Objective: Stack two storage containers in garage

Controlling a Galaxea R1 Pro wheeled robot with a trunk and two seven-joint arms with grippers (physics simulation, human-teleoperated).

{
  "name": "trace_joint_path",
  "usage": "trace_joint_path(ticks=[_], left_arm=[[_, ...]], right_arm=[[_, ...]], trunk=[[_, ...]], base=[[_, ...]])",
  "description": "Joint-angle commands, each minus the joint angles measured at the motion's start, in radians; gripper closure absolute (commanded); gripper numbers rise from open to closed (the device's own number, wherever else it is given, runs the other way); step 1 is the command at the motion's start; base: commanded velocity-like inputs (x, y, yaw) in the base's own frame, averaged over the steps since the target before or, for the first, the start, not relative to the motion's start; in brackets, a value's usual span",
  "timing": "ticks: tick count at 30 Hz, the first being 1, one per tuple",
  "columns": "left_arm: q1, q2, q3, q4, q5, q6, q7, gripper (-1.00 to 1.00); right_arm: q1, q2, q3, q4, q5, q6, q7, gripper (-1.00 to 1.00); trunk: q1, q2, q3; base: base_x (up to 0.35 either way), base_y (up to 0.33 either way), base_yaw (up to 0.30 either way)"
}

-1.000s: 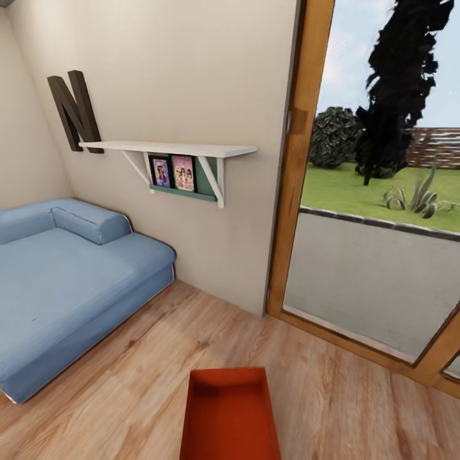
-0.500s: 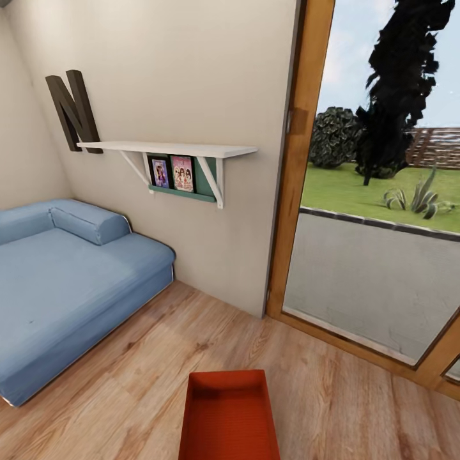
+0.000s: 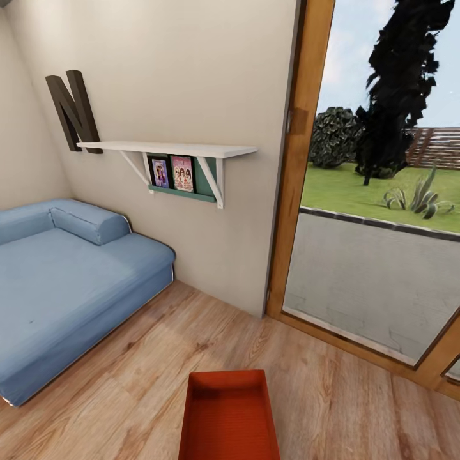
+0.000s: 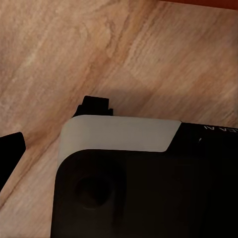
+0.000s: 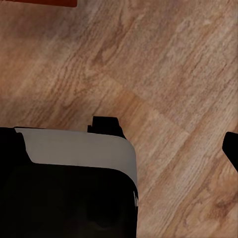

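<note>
One orange-red storage container rests on the light wood-plank floor of the living room, at the bottom middle of the head view, lidless and empty. A sliver of its orange wall borders the left wrist view, and another sliver borders the right wrist view. The second container is out of view. My left gripper hangs over the planks, one dark finger at the picture's edge, jaws wide. The right gripper likewise shows one finger at the edge, spread and empty.
A blue sofa fills the left side. A white wall shelf with framed pictures hangs on the beige wall, and a wood-framed glass door stands at the right. My own black and white gripper bodies show in both wrist views.
The whole head picture shifted slightly a second ago, so the camera moved a little; since half a second ago nothing has visibly changed.
</note>
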Motion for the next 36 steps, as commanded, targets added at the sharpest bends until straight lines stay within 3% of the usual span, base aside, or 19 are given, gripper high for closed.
trace_joint_path(ticks=[1,26,36], left_arm=[[0.0,0.0,0.002,0.0,0.01,-0.001,-0.001,-1.0],[0.0,-0.001,0.002,-0.008,0.005,0.007,0.001,-1.0],[0.0,0.02,0.001,-0.112,0.003,0.036,0.001,-1.0]], right_arm=[[-0.001,0.001,0.009,0.003,-0.01,-0.006,-0.001,-1.0],[-0.001,0.004,0.012,0.0,-0.015,-0.004,-0.002,-1.0],[-0.001,0.004,0.011,-0.091,-0.016,0.007,-0.003,-1.0]], trunk=[[0.0,0.0,-0.001],[0.0,0.0,-0.001],[0.0,0.0,-0.001]], base=[[0.0,0.0,0.0],[0.0,0.0,0.0],[0.0,0.0,0.0]])
